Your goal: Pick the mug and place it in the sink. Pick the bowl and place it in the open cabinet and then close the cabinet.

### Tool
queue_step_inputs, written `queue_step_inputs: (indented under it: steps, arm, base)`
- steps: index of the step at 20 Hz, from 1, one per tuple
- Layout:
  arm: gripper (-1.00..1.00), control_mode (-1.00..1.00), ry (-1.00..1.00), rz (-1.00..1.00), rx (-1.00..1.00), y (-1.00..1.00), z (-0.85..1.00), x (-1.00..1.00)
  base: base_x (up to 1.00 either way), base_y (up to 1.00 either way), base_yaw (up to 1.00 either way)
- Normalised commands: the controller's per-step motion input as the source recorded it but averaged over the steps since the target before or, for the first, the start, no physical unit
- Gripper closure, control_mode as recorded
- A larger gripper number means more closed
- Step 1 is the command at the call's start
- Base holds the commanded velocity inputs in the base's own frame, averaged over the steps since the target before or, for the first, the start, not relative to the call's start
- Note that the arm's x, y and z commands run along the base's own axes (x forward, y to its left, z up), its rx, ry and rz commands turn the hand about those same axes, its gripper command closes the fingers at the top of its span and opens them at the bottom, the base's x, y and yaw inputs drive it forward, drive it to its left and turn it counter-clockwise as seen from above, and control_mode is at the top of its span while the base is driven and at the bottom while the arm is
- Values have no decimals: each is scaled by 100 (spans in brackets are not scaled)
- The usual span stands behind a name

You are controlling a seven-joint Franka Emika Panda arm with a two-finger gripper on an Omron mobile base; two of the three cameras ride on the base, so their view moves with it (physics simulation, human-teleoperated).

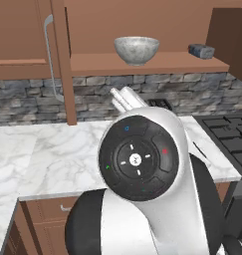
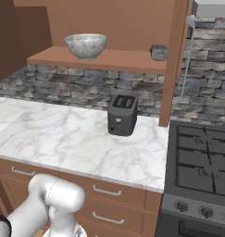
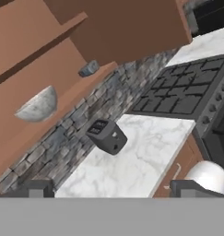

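Left base view has, at far left, an open cabinet door [image 1: 20, 30] with a long silver handle [image 1: 49, 55], then the open cabinet [image 1: 142, 20], its inner shelf [image 1: 152, 63] carrying the bowl [image 1: 136, 50] upright near the shelf's left half and a small dark-grey block [image 1: 201, 51] well apart to its right. Below runs a stone backsplash [image 1: 28, 99], and nearer lies the marble counter [image 1: 53, 154], with the stove [image 1: 229, 137] at the right edge. Right base view shows the same bowl [image 2: 85, 45] on the shelf at left, the block [image 2: 159, 52] further right beside the cabinet's upright side panel, a dark toaster [image 2: 122, 115] standing on the counter below and between them, and the stove's burners at far right. Hand view, rolled, looks from a distance at the bowl [image 3: 38, 105], the toaster [image 3: 107, 135] and the stove; the gripper [image 3: 113, 189] has its two dark fingertips [image 3: 37, 188] spread wide at the bottom corners with nothing between them, well clear of the bowl.
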Motion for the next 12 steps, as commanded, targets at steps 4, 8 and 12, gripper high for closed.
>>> queue_step_inputs:
  steps: [4, 8, 12]
  arm:
    - [-100, -100, 0, 0, -19, 65, 0, 0]
    - [-100, -100, 0, -1, -21, 68, 0, 9]
    - [-100, -100, 0, -1, -23, 78, -1, 24]
  base:
    - [0, 0, 0]
    - [0, 0, 0]
    - [0, 0, 0]
